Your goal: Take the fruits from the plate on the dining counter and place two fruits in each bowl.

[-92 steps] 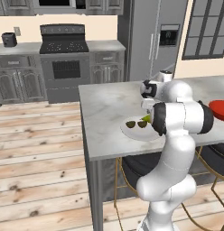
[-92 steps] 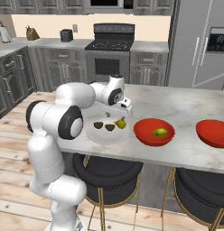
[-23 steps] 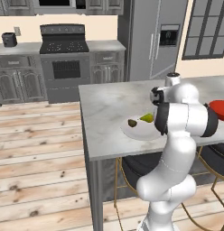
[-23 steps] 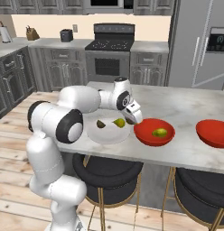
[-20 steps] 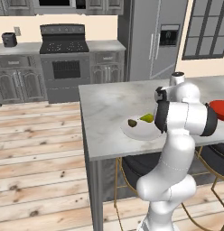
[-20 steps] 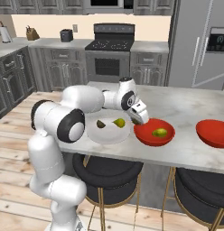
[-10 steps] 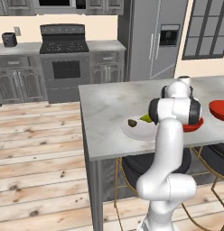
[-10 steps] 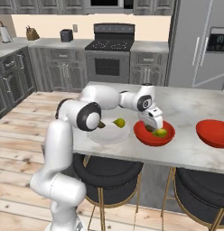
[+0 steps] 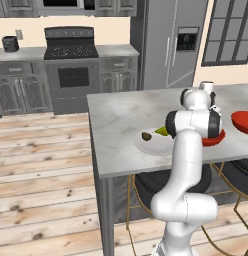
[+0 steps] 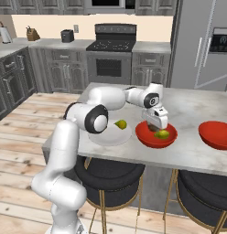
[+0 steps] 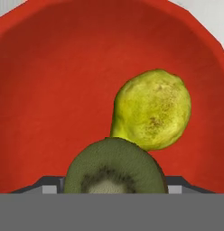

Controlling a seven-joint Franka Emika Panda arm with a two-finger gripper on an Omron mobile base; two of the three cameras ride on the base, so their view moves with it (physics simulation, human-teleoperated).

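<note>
Fruits sit in two places; one yellow-green pear (image 11: 152, 110) lies in the near red bowl (image 10: 156, 134), where the gripper (image 10: 157, 122) pinches a dark kiwi half (image 11: 115, 168) just above it; the left base view shows two pieces on the white plate (image 9: 150, 145), near the marbled dining counter's (image 10: 197, 109) front edge; a second red bowl (image 10: 216, 135) sits toward the right end; grey cabinets and a dark stove (image 10: 113, 42) stand behind.
</note>
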